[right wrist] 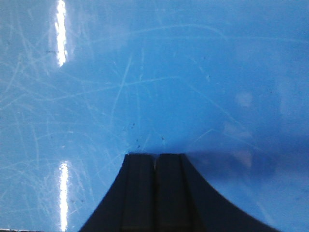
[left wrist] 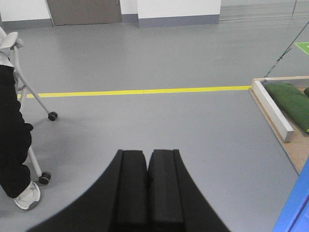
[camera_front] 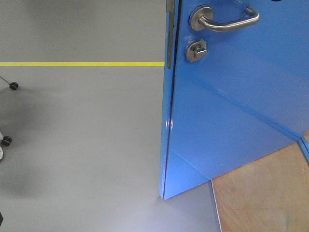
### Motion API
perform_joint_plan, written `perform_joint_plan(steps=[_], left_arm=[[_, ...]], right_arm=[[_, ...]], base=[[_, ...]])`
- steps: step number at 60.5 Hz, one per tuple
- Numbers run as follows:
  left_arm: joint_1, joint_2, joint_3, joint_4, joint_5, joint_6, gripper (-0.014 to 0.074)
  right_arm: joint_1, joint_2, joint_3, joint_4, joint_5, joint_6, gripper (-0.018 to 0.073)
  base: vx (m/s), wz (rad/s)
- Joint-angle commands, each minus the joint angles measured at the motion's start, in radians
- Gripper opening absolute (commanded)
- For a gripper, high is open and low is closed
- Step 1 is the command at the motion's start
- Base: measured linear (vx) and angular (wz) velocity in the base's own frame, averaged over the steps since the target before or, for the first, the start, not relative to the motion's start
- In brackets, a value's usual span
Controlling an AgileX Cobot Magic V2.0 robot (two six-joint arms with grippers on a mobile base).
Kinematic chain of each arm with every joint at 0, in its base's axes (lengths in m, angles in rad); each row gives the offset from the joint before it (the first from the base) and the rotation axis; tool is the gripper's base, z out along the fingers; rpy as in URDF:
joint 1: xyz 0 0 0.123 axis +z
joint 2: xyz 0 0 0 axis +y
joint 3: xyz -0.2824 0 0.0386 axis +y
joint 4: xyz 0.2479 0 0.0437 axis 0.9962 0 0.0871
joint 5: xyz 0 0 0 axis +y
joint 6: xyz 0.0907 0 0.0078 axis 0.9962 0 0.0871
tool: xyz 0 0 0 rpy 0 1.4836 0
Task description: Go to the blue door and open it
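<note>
The blue door point(camera_front: 231, 106) fills the right of the front view, swung ajar, its free edge toward me. Its brushed-steel lever handle point(camera_front: 227, 20) and the round thumb-turn lock point(camera_front: 197, 50) sit at the top, the steel edge plate point(camera_front: 170, 34) beside them. Neither gripper shows in the front view. In the right wrist view the door's scratched glossy face point(right wrist: 154, 77) fills the frame, and my right gripper point(right wrist: 154, 157) is shut, its tips right at or touching the panel. My left gripper point(left wrist: 147, 153) is shut on nothing, over grey floor; a blue door sliver point(left wrist: 297, 212) shows at bottom right.
A yellow floor line point(camera_front: 82, 64) crosses the grey floor. A person's leg and shoe point(left wrist: 19, 159) and a wheeled chair frame point(left wrist: 34, 96) stand at left. A wooden platform point(camera_front: 265, 193) lies under the door; a white-edged tray with green bags point(left wrist: 289, 108) at right.
</note>
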Motion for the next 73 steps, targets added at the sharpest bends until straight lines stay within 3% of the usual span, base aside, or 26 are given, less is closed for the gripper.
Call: perform_joint_plan(steps=[1, 73], left_arm=[[-0.008, -0.017, -0.035, -0.005, -0.076, -0.004, 0.0071], [-0.008, -0.017, -0.035, -0.005, -0.076, -0.004, 0.0071]], right_arm=[[-0.002, -0.035, -0.032, 0.026, -0.029, -0.009, -0.0004], [-0.002, -0.035, -0.032, 0.026, -0.027, -0.009, -0.0004]], base=[[0.16, 0.11], [0.16, 0.06]])
